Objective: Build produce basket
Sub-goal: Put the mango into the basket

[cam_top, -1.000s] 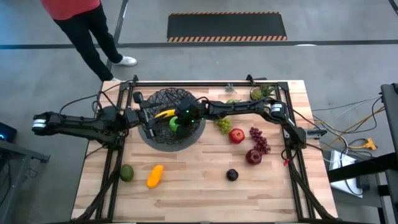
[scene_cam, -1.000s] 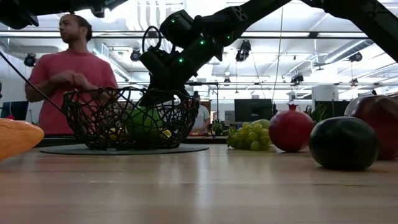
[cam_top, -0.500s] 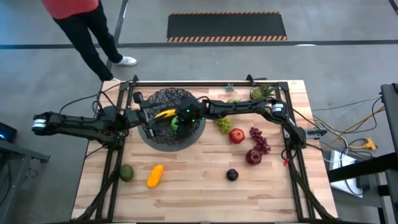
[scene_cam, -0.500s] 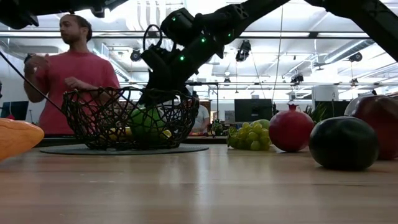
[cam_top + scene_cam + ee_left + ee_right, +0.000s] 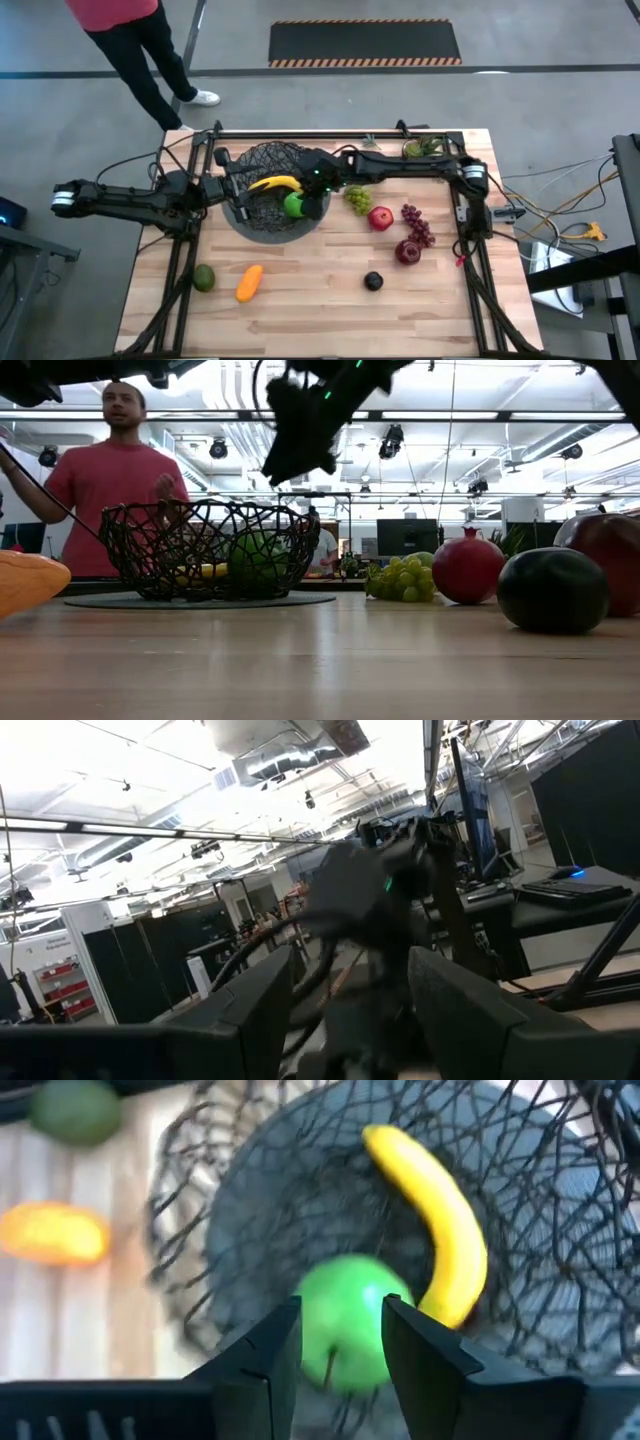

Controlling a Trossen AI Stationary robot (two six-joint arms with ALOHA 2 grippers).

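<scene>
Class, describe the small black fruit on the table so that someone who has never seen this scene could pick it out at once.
Start at the black wire basket toward the table's far left, then look to the near side of the table, right of centre. The small black fruit lies alone there on bare wood, nearer the camera than the red apple. It is the only round, near-black piece, darker and smaller than the apples.

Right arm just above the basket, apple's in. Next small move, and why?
Probably swing the right claw toward the green grapes, the nearest fruit outside the basket. The claw is open and empty above the basket; the green apple and banana already lie inside, so nothing there needs holding.
</scene>
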